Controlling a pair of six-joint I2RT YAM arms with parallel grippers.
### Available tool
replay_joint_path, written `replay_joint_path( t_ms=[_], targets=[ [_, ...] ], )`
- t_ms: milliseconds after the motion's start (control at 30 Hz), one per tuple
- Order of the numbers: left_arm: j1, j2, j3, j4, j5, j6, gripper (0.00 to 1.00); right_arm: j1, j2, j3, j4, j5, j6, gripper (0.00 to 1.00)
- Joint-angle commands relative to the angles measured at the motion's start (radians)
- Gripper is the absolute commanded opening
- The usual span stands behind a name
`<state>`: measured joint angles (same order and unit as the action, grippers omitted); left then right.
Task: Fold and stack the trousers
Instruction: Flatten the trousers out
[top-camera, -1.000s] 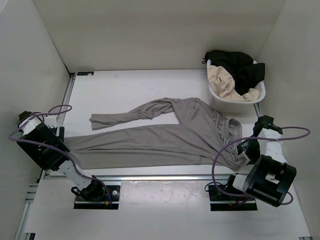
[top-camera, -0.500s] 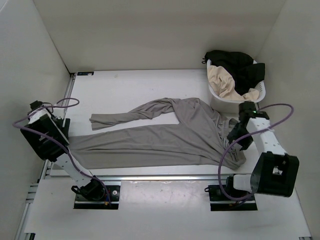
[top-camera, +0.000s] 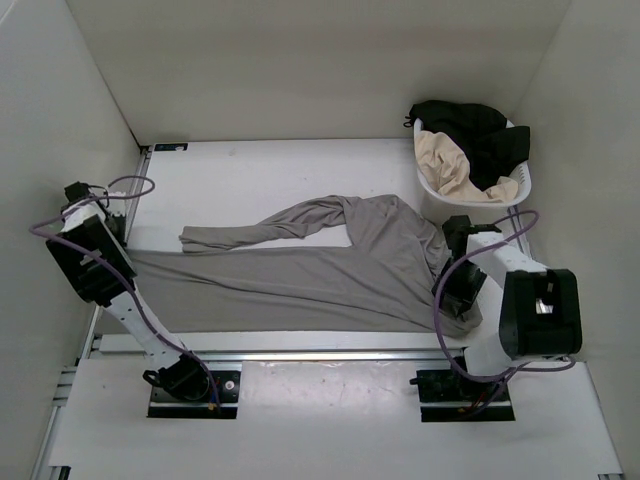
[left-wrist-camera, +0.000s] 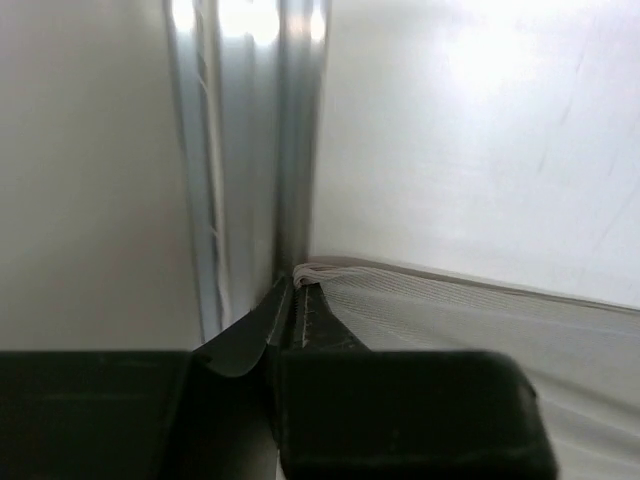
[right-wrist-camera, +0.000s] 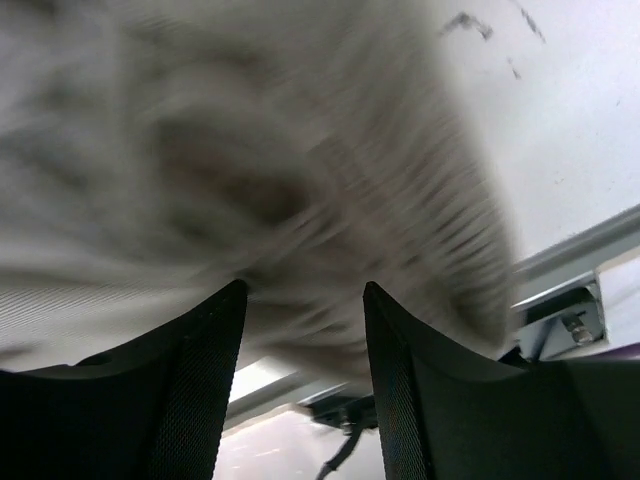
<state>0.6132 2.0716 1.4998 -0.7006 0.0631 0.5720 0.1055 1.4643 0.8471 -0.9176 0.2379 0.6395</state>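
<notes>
The grey trousers (top-camera: 320, 275) lie spread across the table, legs pointing left and waist at the right. One leg runs straight to the left edge; the other leg (top-camera: 260, 228) angles toward the back. My left gripper (left-wrist-camera: 293, 285) is shut on the hem (left-wrist-camera: 330, 270) of the straight leg, right beside the table's left rail. My right gripper (right-wrist-camera: 305, 295) is open and hangs over the waist end, with blurred grey fabric (right-wrist-camera: 300, 180) just past its fingertips. From above, the right gripper (top-camera: 452, 290) covers the waistband.
A white laundry basket (top-camera: 520, 190) with black and beige clothes stands at the back right. An aluminium rail (left-wrist-camera: 290, 150) runs along the table's left edge. White walls close in the table (top-camera: 250, 180) on three sides.
My left gripper has closed on the leg hem at the left edge. My right arm has swung left from the table's right side onto the waist, and its jaws have narrowed a little.
</notes>
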Motion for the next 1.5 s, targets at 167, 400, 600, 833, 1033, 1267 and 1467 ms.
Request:
replay_joint_path(
  t_ms=[167, 400, 600, 833, 1033, 1267, 1467],
  targets=[
    [-0.047, -0.074, 0.094, -0.075, 0.081, -0.001, 0.80, -0.018, -0.010, 0.059, 0.000, 0.031, -0.070, 0.64],
    [-0.182, -0.191, 0.094, -0.106, 0.305, 0.061, 0.98, -0.049, -0.058, 0.280, -0.099, 0.081, -0.103, 0.69],
    [-0.417, -0.018, 0.161, -0.131, 0.126, 0.135, 0.89, -0.142, 0.092, 0.325, 0.012, -0.075, -0.138, 0.72],
    [-0.426, 0.083, 0.145, -0.047, 0.004, 0.167, 0.66, -0.165, 0.220, 0.343, 0.151, -0.077, -0.162, 0.83],
    [-0.426, 0.105, 0.105, -0.036, -0.028, 0.118, 0.14, -0.176, 0.307, 0.290, 0.172, -0.141, -0.123, 0.15],
    [-0.267, -0.002, 0.175, 0.043, -0.088, 0.012, 0.14, -0.227, 0.121, 0.182, 0.151, -0.101, -0.141, 0.00],
    [-0.299, -0.136, 0.064, 0.043, -0.019, 0.121, 0.14, -0.227, 0.028, 0.102, 0.262, -0.233, -0.153, 0.27]
  ],
)
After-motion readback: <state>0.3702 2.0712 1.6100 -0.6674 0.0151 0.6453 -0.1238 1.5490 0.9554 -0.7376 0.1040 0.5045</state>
